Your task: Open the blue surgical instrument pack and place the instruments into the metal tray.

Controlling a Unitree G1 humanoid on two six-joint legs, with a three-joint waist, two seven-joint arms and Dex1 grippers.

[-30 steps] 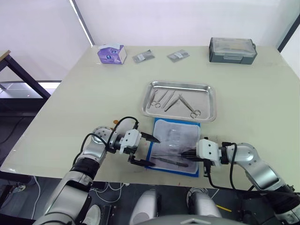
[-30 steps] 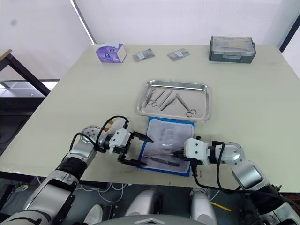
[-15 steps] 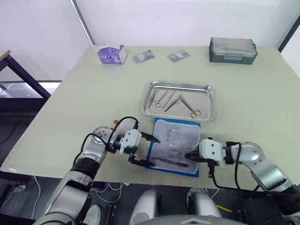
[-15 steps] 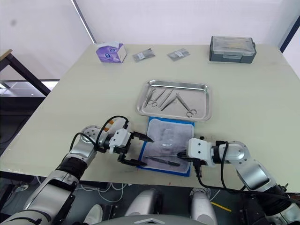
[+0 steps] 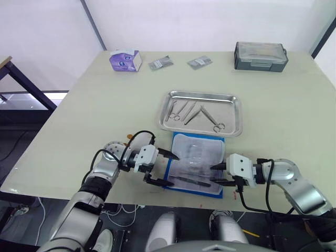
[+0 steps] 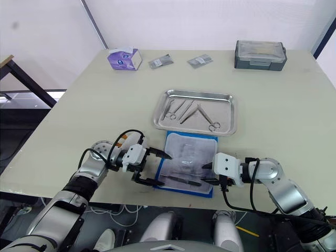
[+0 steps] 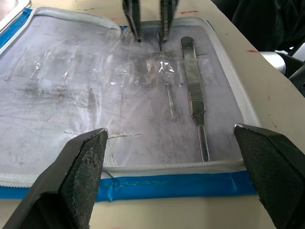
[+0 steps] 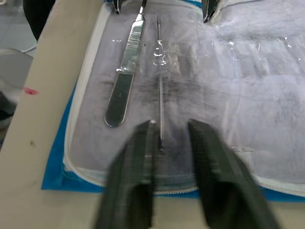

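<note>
Both arms reach inward, left gripper (image 5: 164,168) jaws wide apart, right gripper (image 5: 216,175) jaws slightly parted

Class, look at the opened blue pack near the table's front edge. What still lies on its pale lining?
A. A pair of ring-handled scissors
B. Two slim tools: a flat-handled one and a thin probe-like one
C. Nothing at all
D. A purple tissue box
B. On the blue surgical instrument pack, a flat-handled tool and a thin probe-like tool lie side by side on the lining.
</note>
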